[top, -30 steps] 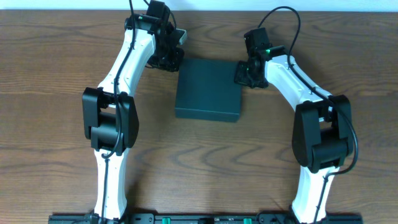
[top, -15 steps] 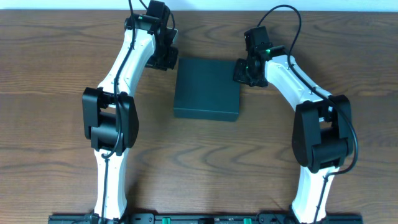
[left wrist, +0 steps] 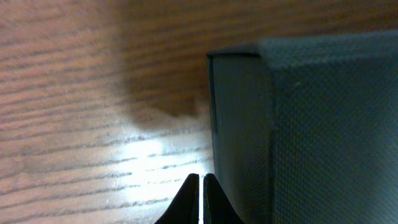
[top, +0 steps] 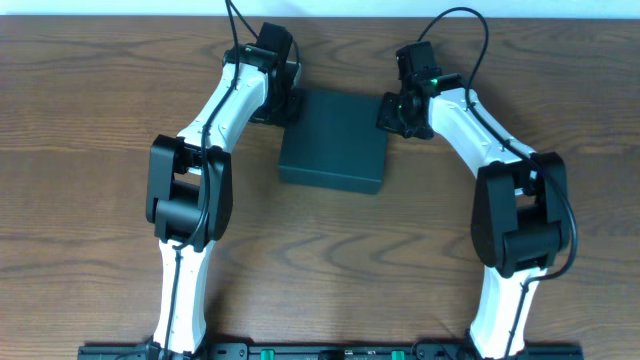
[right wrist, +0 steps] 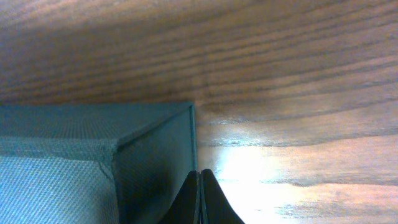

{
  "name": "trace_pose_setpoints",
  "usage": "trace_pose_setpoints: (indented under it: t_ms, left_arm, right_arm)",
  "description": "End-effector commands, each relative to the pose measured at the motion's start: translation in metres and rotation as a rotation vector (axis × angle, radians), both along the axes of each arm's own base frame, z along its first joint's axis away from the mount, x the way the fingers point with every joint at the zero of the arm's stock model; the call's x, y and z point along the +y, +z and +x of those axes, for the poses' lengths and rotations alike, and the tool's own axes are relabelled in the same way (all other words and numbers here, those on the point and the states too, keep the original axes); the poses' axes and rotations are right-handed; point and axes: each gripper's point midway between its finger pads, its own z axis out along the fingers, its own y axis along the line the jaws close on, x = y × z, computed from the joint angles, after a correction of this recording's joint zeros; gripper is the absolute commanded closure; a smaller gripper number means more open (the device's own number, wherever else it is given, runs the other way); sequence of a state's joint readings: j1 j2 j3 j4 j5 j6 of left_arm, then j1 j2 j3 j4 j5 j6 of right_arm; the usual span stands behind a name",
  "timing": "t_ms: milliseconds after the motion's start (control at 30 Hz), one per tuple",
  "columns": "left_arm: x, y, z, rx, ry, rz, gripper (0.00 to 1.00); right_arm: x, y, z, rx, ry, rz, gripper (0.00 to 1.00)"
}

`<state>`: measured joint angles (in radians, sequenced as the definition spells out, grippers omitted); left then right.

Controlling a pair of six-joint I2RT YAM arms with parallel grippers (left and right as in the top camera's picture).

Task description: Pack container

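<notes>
Left gripper: pressed together, just beside the dark teal-green matte rectangular container, at its upper-left corner.
Right gripper: pressed together too, at the upper-right corner.
Nearer arm: neither; container sits between.

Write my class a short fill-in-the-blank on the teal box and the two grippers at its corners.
The container is ____ (open/closed). It rests on a table made of ____. The left gripper and right gripper are both ____ (open/shut).
Missing words: closed; wood; shut.
</notes>
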<state>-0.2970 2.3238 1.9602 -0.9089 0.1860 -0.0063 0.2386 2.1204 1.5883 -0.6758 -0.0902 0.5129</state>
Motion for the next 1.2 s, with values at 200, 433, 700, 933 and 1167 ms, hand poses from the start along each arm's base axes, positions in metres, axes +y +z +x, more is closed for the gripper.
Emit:
trace_pose_setpoints:
  t_ms: [200,433,700,933,1167]
  left_arm:
    - [-0.033,0.002,0.002,0.007,0.040,-0.131,0.94]
    - [-0.048,0.012,0.025,-0.065,0.097,-0.225,0.94]
    - [-0.054,0.016,0.029,-0.075,0.109,-0.260,0.95]
    - [-0.053,0.016,0.028,-0.072,0.109,-0.259,0.94]
    - [-0.051,0.012,0.018,-0.026,0.112,-0.249,0.94]
  right_arm:
    - [0.020,0.016,0.026,-0.066,-0.051,0.226,0.98]
    - [0.015,0.029,0.046,-0.125,-0.111,0.313,0.98]
    - [0.011,0.030,0.049,-0.136,-0.117,0.321,0.98]
    - [0.009,0.029,0.048,-0.127,-0.122,0.319,0.98]
    - [0.006,0.021,0.035,-0.069,-0.123,0.296,0.99]
